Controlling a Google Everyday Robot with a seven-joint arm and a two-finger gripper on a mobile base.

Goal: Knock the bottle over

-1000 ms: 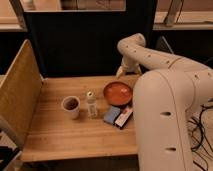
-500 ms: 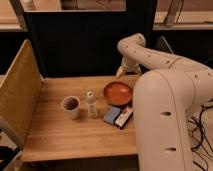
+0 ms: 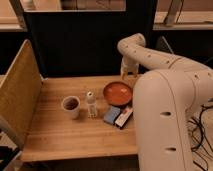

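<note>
Hanging over the table's (image 3: 55, 135) far edge, arm (image 3: 165, 100) holds gripper (image 3: 128, 71) just behind bowl (image 3: 118, 93); about half open, closing. Bottle (image 3: 90, 104) stands upright, left of gripper, nearer camera, past bowl.

No word, brand, number or sign can be read anywhere. A pale label is seen on the bottle (image 3: 91, 104), and printed patches are seen on the two flat packets (image 3: 117, 116) lying just beside it, but their print cannot be made out. The gripper (image 3: 129, 76) is held well above the far side of the table (image 3: 55, 135), just behind the red bowl (image 3: 118, 93), and bears no legible marking.
</note>
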